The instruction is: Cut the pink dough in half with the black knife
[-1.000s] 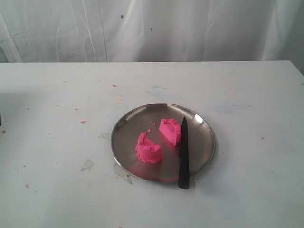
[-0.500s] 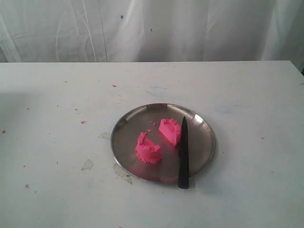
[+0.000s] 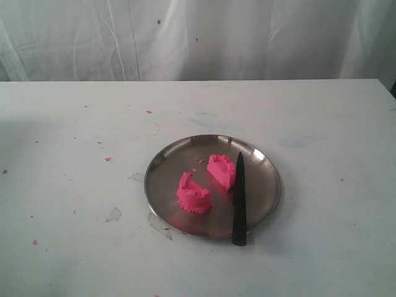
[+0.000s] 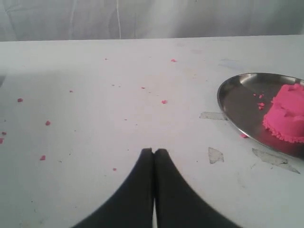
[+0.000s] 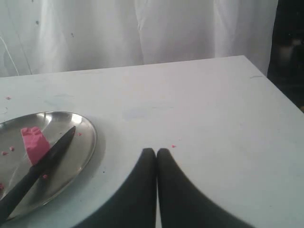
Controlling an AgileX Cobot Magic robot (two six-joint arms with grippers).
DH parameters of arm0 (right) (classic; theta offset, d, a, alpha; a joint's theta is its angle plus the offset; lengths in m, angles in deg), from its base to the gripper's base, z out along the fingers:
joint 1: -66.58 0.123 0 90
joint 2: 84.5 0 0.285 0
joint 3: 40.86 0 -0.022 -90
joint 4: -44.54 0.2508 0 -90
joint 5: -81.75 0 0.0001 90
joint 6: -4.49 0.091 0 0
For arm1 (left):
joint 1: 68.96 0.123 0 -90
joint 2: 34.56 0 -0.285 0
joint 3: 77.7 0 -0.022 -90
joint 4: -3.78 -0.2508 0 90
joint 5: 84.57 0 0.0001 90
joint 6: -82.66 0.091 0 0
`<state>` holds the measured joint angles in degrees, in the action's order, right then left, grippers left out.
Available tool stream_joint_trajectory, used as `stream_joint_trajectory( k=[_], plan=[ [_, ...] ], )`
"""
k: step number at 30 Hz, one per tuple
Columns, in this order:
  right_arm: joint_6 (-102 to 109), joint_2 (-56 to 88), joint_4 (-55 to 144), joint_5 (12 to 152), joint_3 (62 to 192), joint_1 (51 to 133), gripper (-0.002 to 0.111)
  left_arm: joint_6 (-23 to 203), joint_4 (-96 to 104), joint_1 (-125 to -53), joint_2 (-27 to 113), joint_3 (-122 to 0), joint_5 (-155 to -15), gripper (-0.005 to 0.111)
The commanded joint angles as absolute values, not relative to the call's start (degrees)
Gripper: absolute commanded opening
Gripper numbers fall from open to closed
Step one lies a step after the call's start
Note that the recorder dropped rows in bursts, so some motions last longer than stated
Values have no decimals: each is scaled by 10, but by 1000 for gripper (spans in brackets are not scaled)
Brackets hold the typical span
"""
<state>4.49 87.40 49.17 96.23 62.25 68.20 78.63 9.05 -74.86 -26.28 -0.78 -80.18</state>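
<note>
The pink dough lies in two chunks on the steel plate (image 3: 167, 167): one half (image 3: 193, 195) toward the front left, the other half (image 3: 221, 170) behind it, against the black knife (image 3: 239, 201). The knife rests across the plate's right side, its handle end over the front rim. In the left wrist view one dough chunk (image 4: 287, 118) and the plate (image 4: 232, 102) show. In the right wrist view the knife (image 5: 35, 166) lies beside a dough chunk (image 5: 34, 141). My left gripper (image 4: 154, 151) is shut and empty. My right gripper (image 5: 156, 151) is shut and empty too. Neither arm appears in the exterior view.
Tiny pink specks (image 3: 108, 159) dot the white table (image 3: 74, 124). Torn clear scraps (image 3: 114, 215) lie left of the plate, one tucked by its front rim (image 3: 159, 223). A white curtain (image 3: 198, 37) hangs behind the table. The table's right edge (image 5: 273, 90) is near my right gripper.
A dark edge at the far left of the exterior view one second ago is gone. Dough, knife and plate have not moved.
</note>
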Motion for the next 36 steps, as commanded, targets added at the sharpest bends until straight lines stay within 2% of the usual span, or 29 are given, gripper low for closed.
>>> stream_joint_trajectory(
  k=[1,36],
  plan=[
    [45,877,490,953,619,679,0,782,88,-749,-268,-5,-802,0],
    [58,877,490,953,619,679,0,782,88,-749,-268,-5,-802,0]
  ],
)
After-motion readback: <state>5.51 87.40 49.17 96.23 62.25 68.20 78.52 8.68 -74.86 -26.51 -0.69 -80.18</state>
